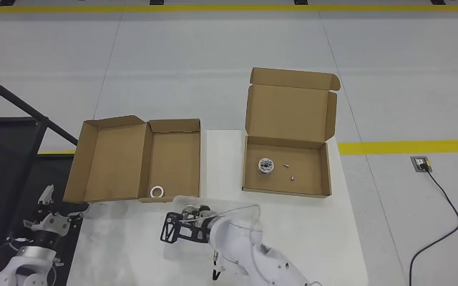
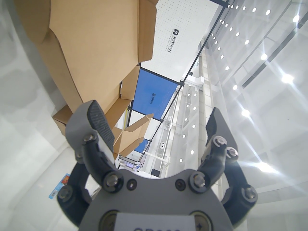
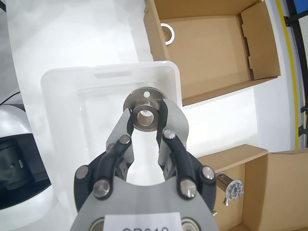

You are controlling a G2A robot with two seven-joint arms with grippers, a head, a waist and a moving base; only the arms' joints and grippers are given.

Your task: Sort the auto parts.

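The right gripper (image 3: 145,117) is closed partway on a silver metal flanged bushing (image 3: 144,96), its 2 black-padded fingers (image 3: 129,123) pressing the bushing's short tube from opposite sides, with the wider flange just past the fingertips. Directly beneath the gripper and the bushing sits a white translucent plastic bin (image 3: 55,78) on the white table (image 1: 322,229).

Just beyond the gripper, touching the bin's far rim, lies an open brown cardboard box (image 3: 216,49). A white ring (image 3: 167,33) rests in the corner of that box nearest the gripper.

Well to the gripper's right in the top view stands a 2nd open brown cardboard box (image 1: 315,175), lid raised. It holds a round silver toothed part (image 1: 267,166) and 2 small screws (image 1: 289,171) just beside it.

The left gripper (image 2: 154,123) is spread wide with nothing between its ribbed pads (image 2: 99,121). It points roughly level toward the far wall panels, with the open cardboard box's edge close beside 1 finger. In the top view it sits off the table's left edge, well apart from the right gripper.
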